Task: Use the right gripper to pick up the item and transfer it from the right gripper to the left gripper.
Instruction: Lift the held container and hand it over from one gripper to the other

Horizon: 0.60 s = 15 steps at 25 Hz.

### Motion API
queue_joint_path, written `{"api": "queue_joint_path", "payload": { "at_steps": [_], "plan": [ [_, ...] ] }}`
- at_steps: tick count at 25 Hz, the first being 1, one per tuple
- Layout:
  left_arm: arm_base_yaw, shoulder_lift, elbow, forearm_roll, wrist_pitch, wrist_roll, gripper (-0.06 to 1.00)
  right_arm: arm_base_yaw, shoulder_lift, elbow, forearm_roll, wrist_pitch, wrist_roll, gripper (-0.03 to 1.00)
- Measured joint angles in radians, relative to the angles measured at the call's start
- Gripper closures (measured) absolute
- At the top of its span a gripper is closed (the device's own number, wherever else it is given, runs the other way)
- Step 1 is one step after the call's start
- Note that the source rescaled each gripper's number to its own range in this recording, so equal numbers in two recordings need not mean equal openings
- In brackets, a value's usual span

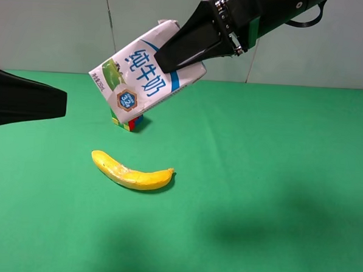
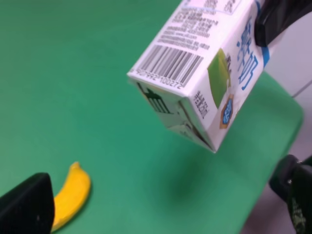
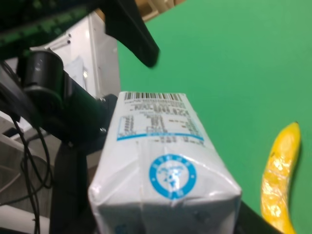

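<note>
Right tool (image 1: pixel 167 57) pinches the tilted milk carton (image 1: pixel 133 78) above the desk (image 1: pixel 258 176); left tool (image 1: pixel 52 103) spread, not touching it.

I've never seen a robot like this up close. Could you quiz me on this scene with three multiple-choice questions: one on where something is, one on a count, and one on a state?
1. Where is the milk carton?
A) flat on the table
B) in the air, tilted, clamped by the right gripper
C) inside a basket

2. How many things lie on the green table?
A) two
B) four
C) none

3. How is the left gripper?
A) shut on a cup
B) shut and empty
C) open and empty

Answers:
1 B: the right gripper holds the carton by its upper end, clear of the table.
2 A: only the banana and the puzzle cube rest there.
3 C: in the left wrist view its fingers stand wide apart and the carton does not touch them.
</note>
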Motion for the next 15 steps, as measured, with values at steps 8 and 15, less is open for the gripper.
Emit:
{"api": "queue_joint_path", "payload": {
  "at_steps": [8,15],
  "plan": [
    [0.0,0.107,-0.001,-0.092,0.019,0.128,0.03,0.0,0.0,0.0,0.009,0.0,-0.005,0.96],
    [0.0,0.17,-0.002,-0.109,0.031,0.176,0.03,0.0,0.0,0.0,0.016,0.0,-0.005,0.96]
  ]
}}
